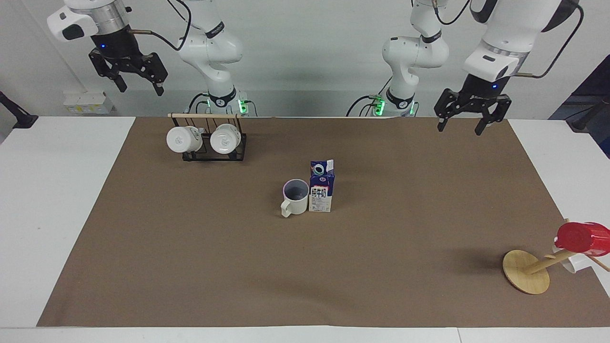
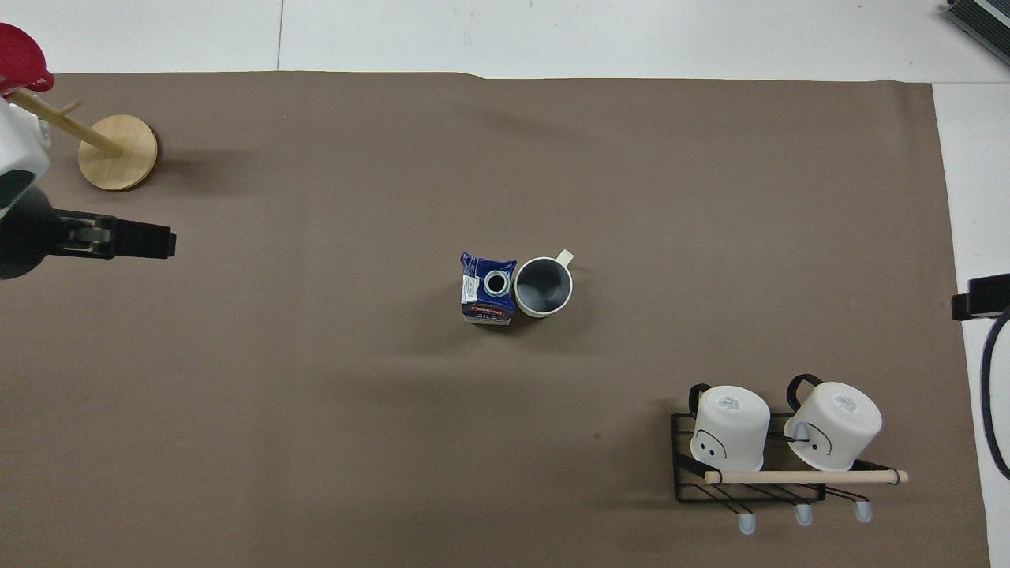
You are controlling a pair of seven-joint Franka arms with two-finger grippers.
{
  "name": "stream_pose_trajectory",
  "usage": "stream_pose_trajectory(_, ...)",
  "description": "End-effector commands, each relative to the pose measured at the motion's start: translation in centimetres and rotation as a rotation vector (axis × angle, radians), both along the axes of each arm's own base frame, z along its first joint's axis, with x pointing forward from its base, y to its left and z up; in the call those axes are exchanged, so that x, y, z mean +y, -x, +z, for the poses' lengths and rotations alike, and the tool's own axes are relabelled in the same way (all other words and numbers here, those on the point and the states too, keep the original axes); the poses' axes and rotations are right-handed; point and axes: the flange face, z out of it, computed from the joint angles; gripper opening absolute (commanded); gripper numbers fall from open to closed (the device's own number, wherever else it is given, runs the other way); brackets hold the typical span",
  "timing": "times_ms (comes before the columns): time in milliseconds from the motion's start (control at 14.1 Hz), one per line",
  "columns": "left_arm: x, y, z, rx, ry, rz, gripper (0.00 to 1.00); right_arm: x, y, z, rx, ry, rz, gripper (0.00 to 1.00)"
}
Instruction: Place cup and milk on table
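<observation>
The cream-white cup (image 1: 295, 198) stands upright on the brown sheet of the table (image 1: 190, 247), near its middle, with its handle pointing away from the robots. The blue and white milk carton (image 1: 322, 188) stands upright right beside it, touching it, toward the left arm's end. Both also show in the overhead view: the cup (image 2: 544, 286) and the milk (image 2: 487, 289). My left gripper (image 1: 459, 130) is open and empty, raised over the sheet toward the left arm's end; one of its fingers (image 2: 142, 241) shows in the overhead view. My right gripper (image 1: 141, 89) is open and empty, waiting high past the mug rack.
A black wire rack (image 1: 209, 153) with two glossy white mugs stands near the robots toward the right arm's end; it also shows in the overhead view (image 2: 686, 481). A wooden disc with a peg (image 1: 525, 271) carrying a red cup (image 1: 582, 237) sits at the left arm's end.
</observation>
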Motion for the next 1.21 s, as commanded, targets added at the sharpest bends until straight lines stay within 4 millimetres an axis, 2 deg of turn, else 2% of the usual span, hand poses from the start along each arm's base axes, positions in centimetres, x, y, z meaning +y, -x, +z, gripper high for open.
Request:
stream_pose_trajectory(0, 0.6, -0.3, 1.1, 0.033, -0.02, -0.005, 1.0, -0.1, 0.8, -0.4, 0.006, -0.017, 0.027, 1.0)
stream_pose_trajectory(213, 1.1, -1.4, 1.6, 0.07, -0.021, 0.006, 1.0, 0.3, 0.6, -1.0, 0.011, -0.016, 0.029, 1.0)
stream_pose_trajectory(569, 1.3, -1.6, 1.5, 0.079, -0.025, 0.008, 1.0, 0.4, 0.6, -1.1, 0.004, -0.017, 0.026, 1.0)
stream_pose_trajectory(853, 2.8, -1.6, 1.9, 0.061, -0.052, 0.03, 1.0, 0.0, -0.8, -1.2, 0.015, -0.019, 0.02, 1.0)
stream_pose_trajectory(1066, 3.0, -1.5, 1.8, 0.063, -0.049, 0.036, 1.0, 0.1, -0.8, -1.5, 0.018, -0.017, 0.02, 1.0)
stream_pose_trajectory(1137, 4.0, -1.5, 1.8, 0.068, -0.049, 0.051, 1.0, 0.1, -0.7, -1.4, 0.018, -0.017, 0.021, 1.0)
